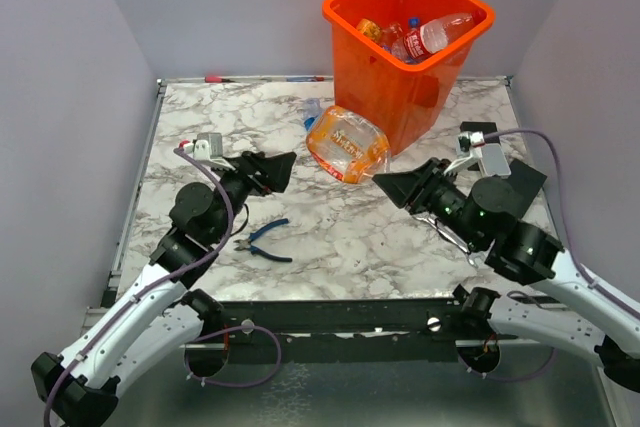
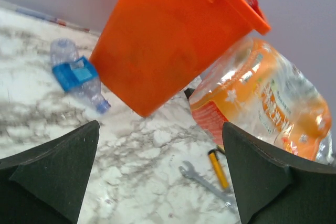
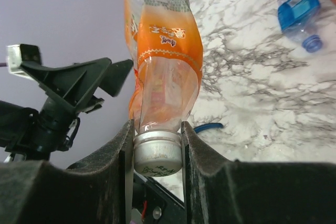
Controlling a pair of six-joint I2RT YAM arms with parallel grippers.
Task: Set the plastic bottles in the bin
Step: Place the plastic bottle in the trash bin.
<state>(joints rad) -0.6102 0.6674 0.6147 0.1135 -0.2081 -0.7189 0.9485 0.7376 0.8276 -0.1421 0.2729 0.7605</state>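
Observation:
The orange bin (image 1: 408, 37) stands at the table's far side with several bottles inside, one red-labelled (image 1: 432, 37). My right gripper (image 1: 385, 182) is shut on the grey cap (image 3: 156, 153) of a crushed orange-labelled bottle (image 1: 347, 144) and holds it off the table, just left of the bin's base. The bottle also shows in the right wrist view (image 3: 165, 61) and the left wrist view (image 2: 268, 108). A blue-labelled bottle (image 1: 312, 112) lies on the table left of the bin (image 2: 168, 35). My left gripper (image 1: 280, 169) is open and empty, left of the held bottle.
Blue-handled pliers (image 1: 268, 239) lie on the marble table (image 1: 200, 127) near the left arm. A steel wrench (image 2: 202, 179) and a yellow-handled tool (image 2: 218, 169) lie under the right arm. Walls close the table on three sides.

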